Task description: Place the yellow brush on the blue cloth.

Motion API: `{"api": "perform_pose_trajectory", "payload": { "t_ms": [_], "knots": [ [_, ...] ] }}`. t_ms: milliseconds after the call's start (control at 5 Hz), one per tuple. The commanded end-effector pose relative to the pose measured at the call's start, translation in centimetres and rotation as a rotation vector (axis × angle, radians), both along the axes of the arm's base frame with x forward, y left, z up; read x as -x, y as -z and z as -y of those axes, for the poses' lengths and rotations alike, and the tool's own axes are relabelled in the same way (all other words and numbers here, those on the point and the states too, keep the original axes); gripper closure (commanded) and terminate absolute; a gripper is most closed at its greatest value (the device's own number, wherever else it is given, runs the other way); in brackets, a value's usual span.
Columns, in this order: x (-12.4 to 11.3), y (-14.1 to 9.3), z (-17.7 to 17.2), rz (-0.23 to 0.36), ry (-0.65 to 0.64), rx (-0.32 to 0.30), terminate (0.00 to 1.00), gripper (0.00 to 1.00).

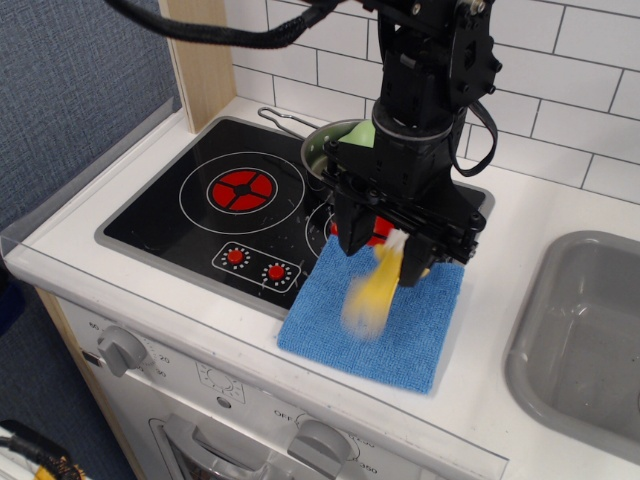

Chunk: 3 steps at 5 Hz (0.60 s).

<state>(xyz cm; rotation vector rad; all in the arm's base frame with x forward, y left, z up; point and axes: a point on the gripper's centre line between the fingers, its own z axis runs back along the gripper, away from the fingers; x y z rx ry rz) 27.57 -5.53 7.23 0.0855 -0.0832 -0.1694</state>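
The yellow brush (pixel 366 296) is a motion-blurred streak just below my gripper (pixel 380 252), over the middle of the blue cloth (pixel 415 330). It looks loose, tilted, with its top end still between the fingertips (pixel 346 238). The jaws stand apart around it. The cloth lies flat on the counter, its far edge overlapping the stove's front right corner. Whether the brush touches the cloth I cannot tell.
The black stove top (pixel 200 215) with red burners lies to the left. A metal pot (pixel 328 152) holding something green (pixel 362 131) stands behind my arm. A grey sink (pixel 590 330) is at the right. White tiled wall behind.
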Motion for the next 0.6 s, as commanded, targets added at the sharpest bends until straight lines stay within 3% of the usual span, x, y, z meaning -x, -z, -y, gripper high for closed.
{"api": "perform_pose_trajectory", "payload": {
  "t_ms": [0, 400],
  "knots": [
    [0.9, -1.16, -0.59, 0.026, -0.011, 0.024, 0.0, 0.0],
    [0.81, -1.31, -0.77, 0.037, 0.002, 0.016, 0.0, 0.0]
  ]
}}
